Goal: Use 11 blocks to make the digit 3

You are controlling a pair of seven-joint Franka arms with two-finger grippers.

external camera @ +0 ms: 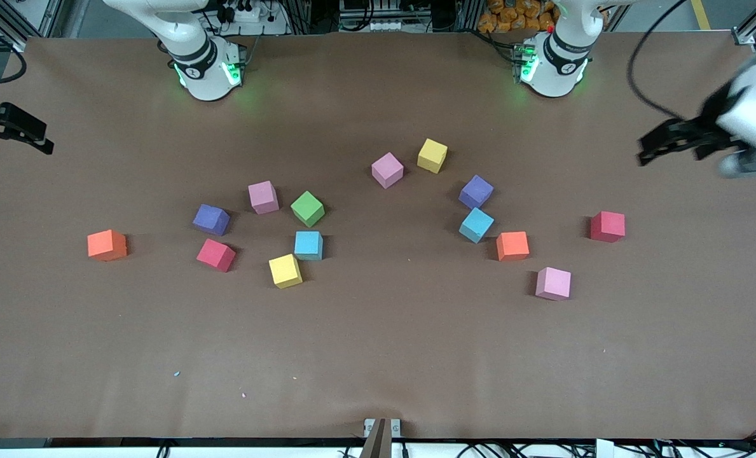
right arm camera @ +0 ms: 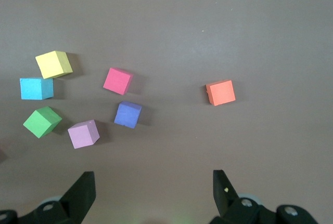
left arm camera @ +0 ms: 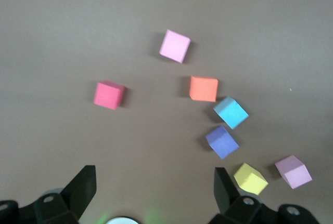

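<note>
Front view: right hand [external camera: 9, 130], fingers wide and empty, waits over its counter [external camera: 378, 356] edge. Fourteen blocks [external camera: 308, 208] lie scattered mid-counter in two loose clusters, no digit begun. Left hand [external camera: 676, 140], likewise wide and empty, moves over its end. Cubes look light, matte, probably foam: pinch across flat parallel faces.

left gripper [external camera: 654, 149] blurred, right gripper [external camera: 34, 137] partly cut off

Blocks [external camera: 308, 208] on brown table [external camera: 378, 356]: three pink, two yellow, two light blue, two purple, two red, two orange, one green. All plain, unpatterned.
</note>
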